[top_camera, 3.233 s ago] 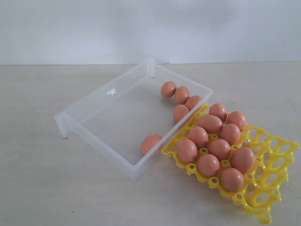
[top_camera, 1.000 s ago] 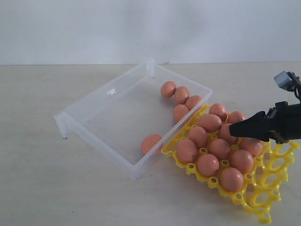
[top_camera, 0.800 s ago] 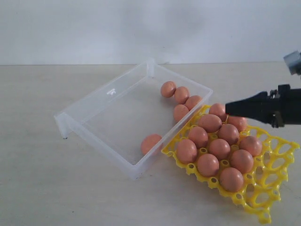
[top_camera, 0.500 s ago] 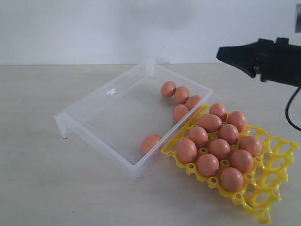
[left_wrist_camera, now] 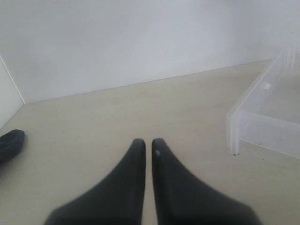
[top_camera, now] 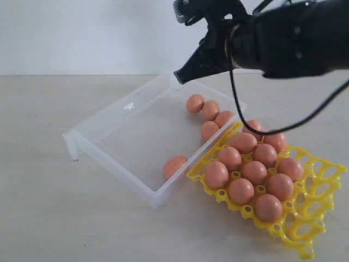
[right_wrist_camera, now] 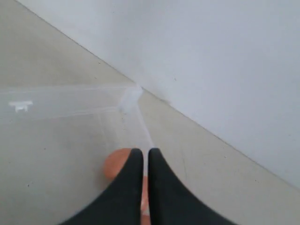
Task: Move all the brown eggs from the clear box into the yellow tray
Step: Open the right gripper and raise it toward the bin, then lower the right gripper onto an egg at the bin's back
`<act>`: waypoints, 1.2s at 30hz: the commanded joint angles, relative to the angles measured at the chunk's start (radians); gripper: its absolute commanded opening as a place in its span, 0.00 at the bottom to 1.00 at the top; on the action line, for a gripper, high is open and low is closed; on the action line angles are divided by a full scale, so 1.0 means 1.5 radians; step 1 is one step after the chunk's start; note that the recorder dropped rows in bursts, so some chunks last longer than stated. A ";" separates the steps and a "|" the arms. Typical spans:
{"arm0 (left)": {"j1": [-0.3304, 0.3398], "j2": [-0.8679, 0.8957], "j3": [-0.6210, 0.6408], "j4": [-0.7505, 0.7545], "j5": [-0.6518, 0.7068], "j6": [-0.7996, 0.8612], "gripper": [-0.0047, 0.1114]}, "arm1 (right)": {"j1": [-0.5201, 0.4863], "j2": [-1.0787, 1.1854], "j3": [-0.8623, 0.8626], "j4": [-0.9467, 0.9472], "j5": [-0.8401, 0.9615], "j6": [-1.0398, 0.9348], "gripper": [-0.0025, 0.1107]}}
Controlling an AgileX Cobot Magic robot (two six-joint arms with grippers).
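- The right claw (top_camera: 182,75) is pinched fully shut with nothing between its tips. It hangs above the far corner of the clear box (top_camera: 136,136), angled down towards the eggs. It would have to open before it could take one.
- From its own wrist camera, one brown egg (right_wrist_camera: 115,164) shows just past the closed tips, on the box floor.
- The left claw (left_wrist_camera: 148,146) has its tips drawn together with only a hairline gap and holds nothing. It sits well above the bare bench (top_camera: 54,207), off to one side of the box.
- Five brown eggs (top_camera: 210,109) lie in the box. Four are bunched in a bent row, only some of them against the wall nearest the tray, touching one another. A lone egg (top_camera: 174,166) rests at the near end of that same wall.
- The yellow tray (top_camera: 319,188) is butted up against that wall. Around eleven eggs sit in its cups, and the cups on the outer side are free.
- The eggs look light, smooth and rounded, so I'd expect them to slip or roll if nudged, and to crack if real ones are squeezed hard.
- The best hold looks to be across an egg's widest part, with the tips coming down on either side and closing gently.
- The row of four is partly crowded against the wall, leaving little room for a tip. The end egg of the row or the lone egg looks the easier pick.
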 commanded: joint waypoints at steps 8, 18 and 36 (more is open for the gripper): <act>-0.005 -0.002 -0.002 -0.003 -0.004 -0.002 0.08 | -0.096 0.288 -0.493 1.026 0.607 -0.892 0.02; -0.005 -0.002 -0.002 -0.003 -0.004 -0.002 0.08 | -0.097 0.326 -0.568 1.015 0.586 -0.878 0.31; -0.005 -0.002 -0.002 -0.003 -0.004 -0.002 0.08 | -0.123 0.432 -0.568 0.935 0.442 -0.676 0.52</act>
